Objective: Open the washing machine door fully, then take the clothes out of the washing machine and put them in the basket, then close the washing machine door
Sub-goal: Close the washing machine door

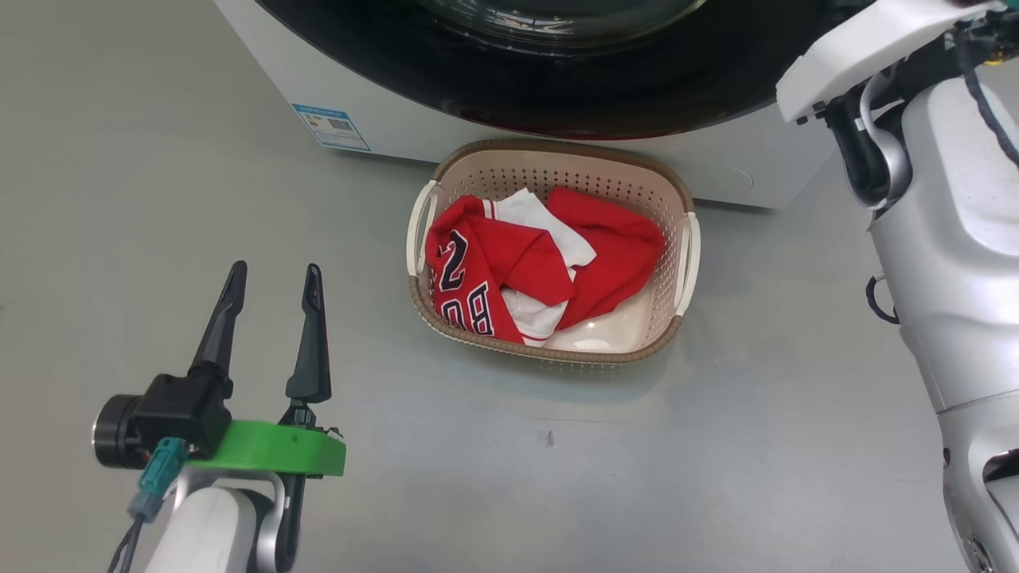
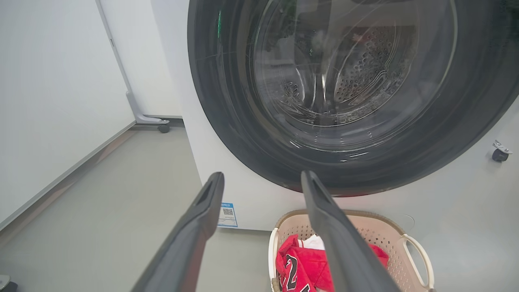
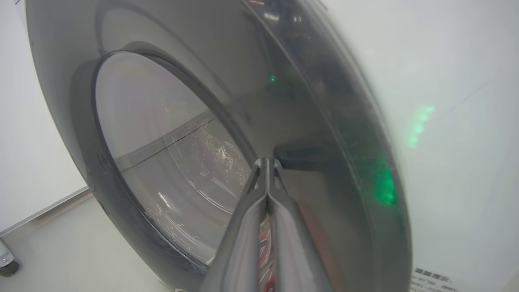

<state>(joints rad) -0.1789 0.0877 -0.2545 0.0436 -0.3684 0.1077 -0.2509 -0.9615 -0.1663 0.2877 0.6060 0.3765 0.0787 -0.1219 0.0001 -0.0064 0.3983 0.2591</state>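
The clothes (image 1: 541, 263) sit in the basket (image 1: 557, 163); the right tool (image 3: 267, 161), pinched shut, leans on the door (image 3: 324, 101) near its rim and could skid off the glossy face, leaving it unlatched; the left tool (image 1: 275, 269) hangs spread, empty

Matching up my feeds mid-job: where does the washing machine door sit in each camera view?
Head view: the washing machine door spans the top edge, centre.
Left wrist view: upper centre and right, large.
Right wrist view: left and centre, seen at a slant.
Shared landmark: its glass window.
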